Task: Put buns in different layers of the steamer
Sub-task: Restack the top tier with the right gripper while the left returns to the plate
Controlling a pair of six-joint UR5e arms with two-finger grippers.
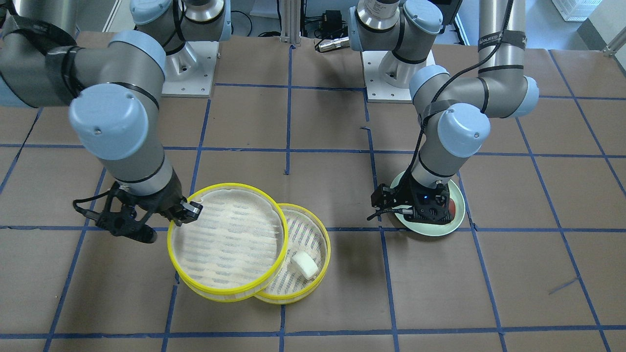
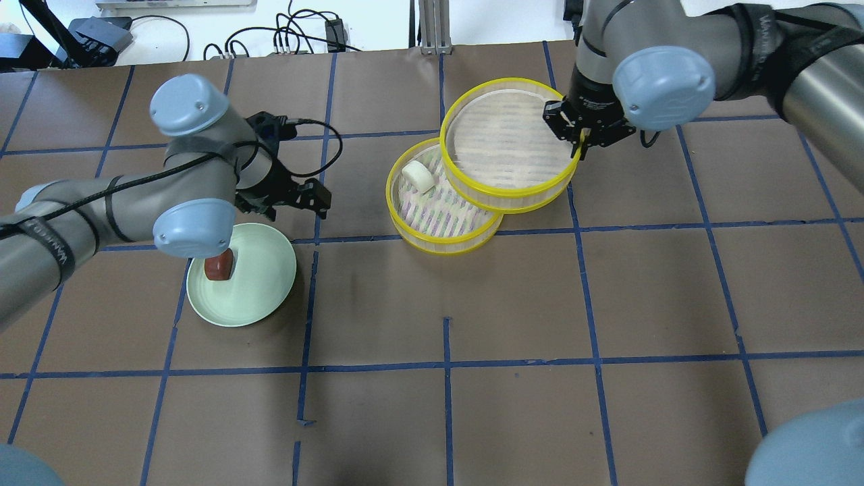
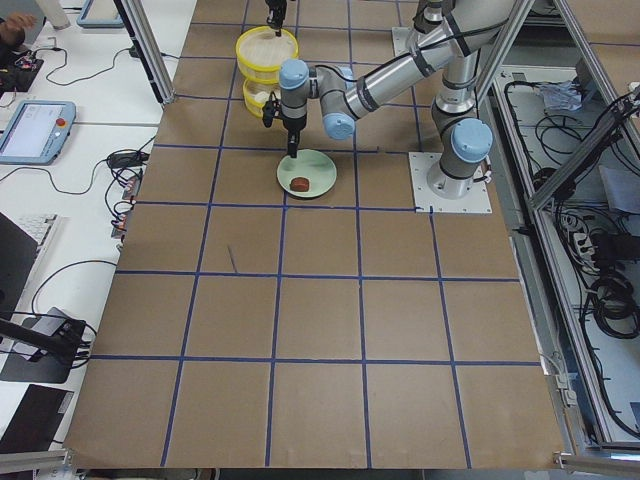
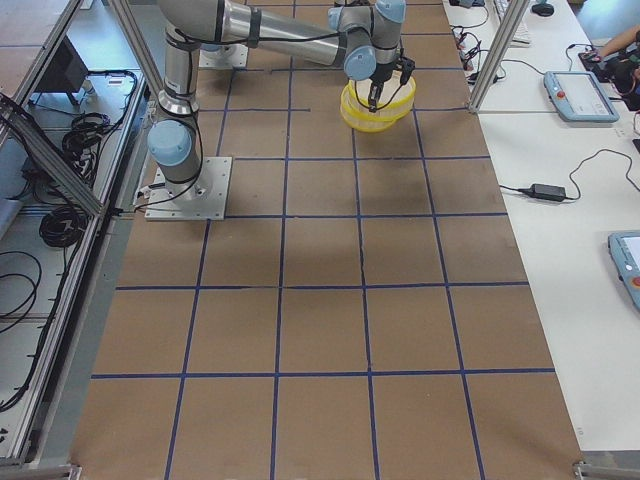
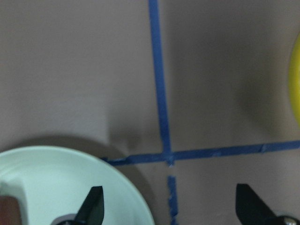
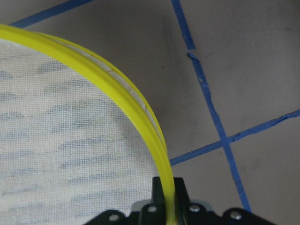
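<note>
One bun done: the white bun (image 2: 417, 178) lies at ten o'clock in the lower tray (image 2: 439, 247); the right gripper (image 2: 579, 138) clamps the upper tray (image 2: 503, 204) at three o'clock; the brown bun (image 2: 219, 264) waits on the plate (image 2: 266, 283), left gripper (image 5: 168, 204) spread, empty

Plate (image 2: 260, 290): we see it pale green, round, lying on the brown covering.
Table covering (image 2: 661, 290): brown, which we find gridded with blue tape (image 2: 513, 364).
</note>
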